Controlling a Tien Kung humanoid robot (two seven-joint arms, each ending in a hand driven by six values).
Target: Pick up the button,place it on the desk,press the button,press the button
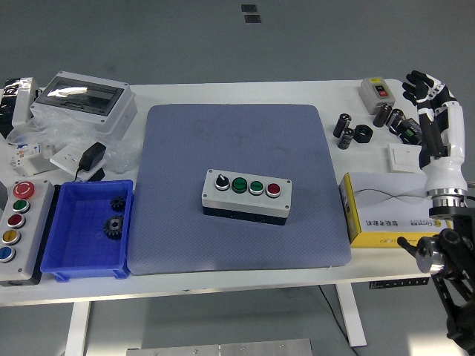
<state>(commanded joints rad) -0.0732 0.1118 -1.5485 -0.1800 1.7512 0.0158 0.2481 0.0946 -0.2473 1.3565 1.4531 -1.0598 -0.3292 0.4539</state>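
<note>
Button box mid-mat, well left of open robot hand.

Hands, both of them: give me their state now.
Left hand: not in view.
Right hand: open, fingers spread, holding nothing, raised at the table's right edge.

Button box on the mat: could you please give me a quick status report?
Right hand open, raised at far right edge. Left hand not in view. Button box mid-mat, untouched. Nothing in the way.

Single high head view, facing down over table
</note>
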